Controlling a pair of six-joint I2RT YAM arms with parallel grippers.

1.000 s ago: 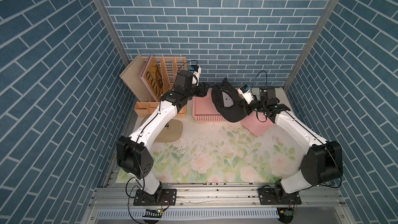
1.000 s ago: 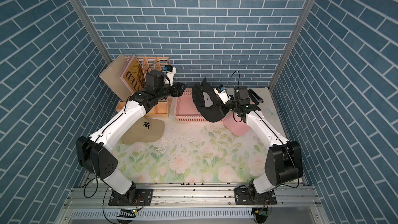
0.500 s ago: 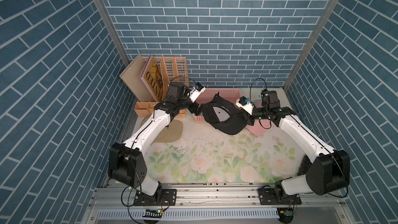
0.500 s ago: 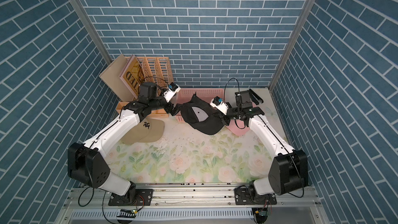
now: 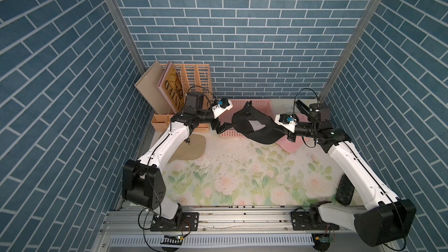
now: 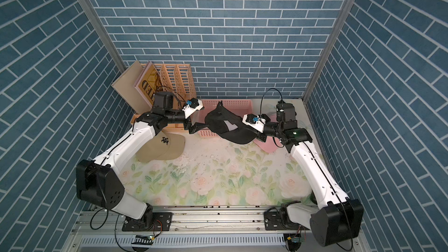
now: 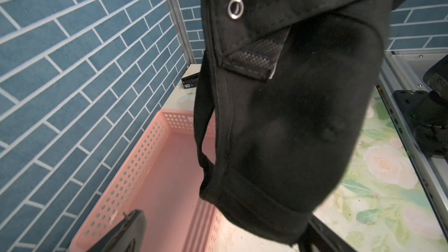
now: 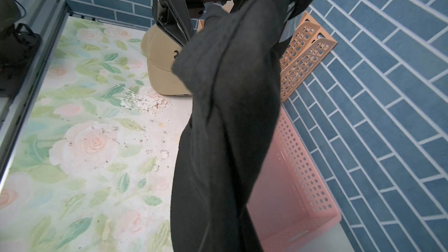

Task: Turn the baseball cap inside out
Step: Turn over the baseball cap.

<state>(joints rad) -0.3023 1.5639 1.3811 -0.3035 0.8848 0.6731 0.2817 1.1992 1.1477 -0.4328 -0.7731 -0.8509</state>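
The black cap [image 5: 252,127] hangs in the air btw the two sets of jaws, over the pink basket [image 5: 260,104]. The right jaws are pinched tight on its brim. The left jaws are wide w/ nothing in them, just beside the cap's back edge.

So the step looks like: hold the cap up & get the left jaws onto it. Next, prob. the left jaws must close on the back rim, or push the soft top through, while the right jaws hold on. Can't tell if it is turned yet.

Both top views show a white tag [image 6: 229,125] on the cap; the wrist views don't. The left wrist view shows the back strap [image 7: 201,107] & a metal ring [image 7: 235,7]. The right wrist view shows a tan cap [image 8: 162,69] past the left jaws, on the table [image 8: 84,141].
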